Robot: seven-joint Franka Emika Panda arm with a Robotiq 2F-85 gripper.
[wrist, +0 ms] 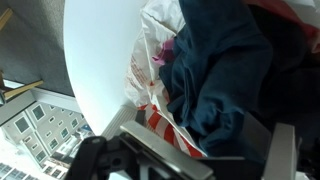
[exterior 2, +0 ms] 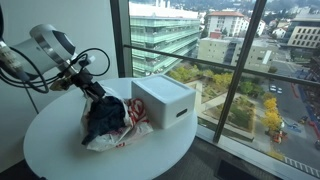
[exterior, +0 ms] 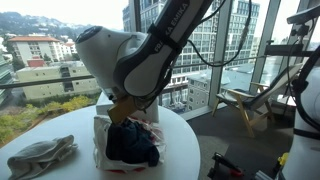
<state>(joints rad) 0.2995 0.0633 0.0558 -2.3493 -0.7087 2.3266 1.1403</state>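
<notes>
Your claw (exterior 2: pixel 94 91) hangs spread open and empty right over the dark blue garment (exterior 2: pixel 103 118), a crumpled heap lying in a white plastic bag with red print, near the middle of the round white surface (exterior 2: pixel 55 150), just beside a white box (exterior 2: pixel 165 100)

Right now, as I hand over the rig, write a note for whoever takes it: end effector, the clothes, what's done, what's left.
End effector: open, empty, just above the pile.
Dark blue garment: crumpled inside the white plastic bag with red print on the round table, beside the white box.
Done: end effector is placed over the garment.
Left: garment not yet gripped or lifted.
</notes>
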